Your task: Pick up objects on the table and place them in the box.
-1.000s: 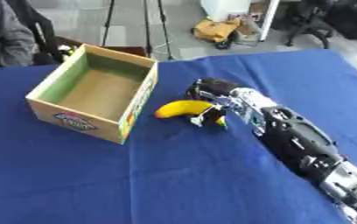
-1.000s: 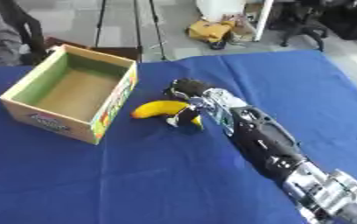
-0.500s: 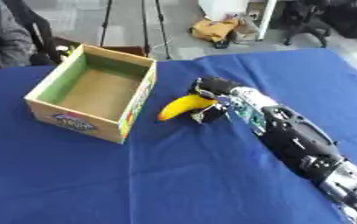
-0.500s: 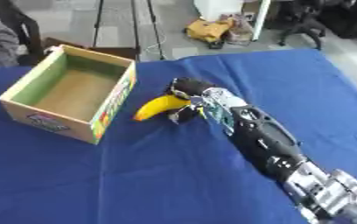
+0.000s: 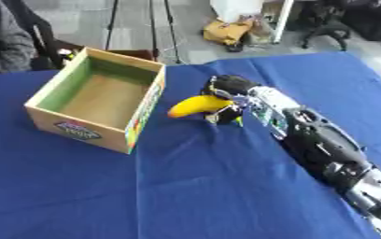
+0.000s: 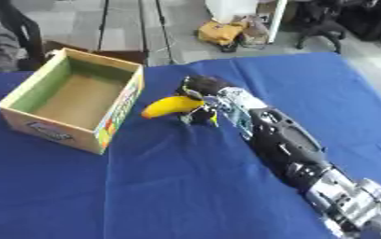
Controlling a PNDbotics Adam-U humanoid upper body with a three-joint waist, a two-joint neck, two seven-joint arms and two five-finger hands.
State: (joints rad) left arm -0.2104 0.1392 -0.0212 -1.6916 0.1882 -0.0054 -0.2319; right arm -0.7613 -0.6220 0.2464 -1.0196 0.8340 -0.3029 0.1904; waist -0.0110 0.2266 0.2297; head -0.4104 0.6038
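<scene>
Right hand, reaching in from the lower right along a black and silver arm, with its fingers curled round a banana. The banana is lifted, its free yellow end pointing left toward the box and stopping just short of the box's near right wall; its other end pokes out below the fingers. A small strip of yellow shows below the fingers at the hand's right side.

The box stands open on the blue counter, left of the hand, with green inner walls, a brown floor and printed labels on its outer faces. Nothing can be made out lying inside it.

Differences between the views: the left eye view shows a wider strip of counter to the left of the box and cuts the arm off at the lower right corner. The right eye view places the box nearer the left edge and shows more of the arm, down to the silver joint near the bottom right. The gap between the banana tip and the box reads about the same in both.

The left hand appears in neither view. Beyond the counter's far edge lie a grey floor, tripod legs and a yellow-brown bag.
</scene>
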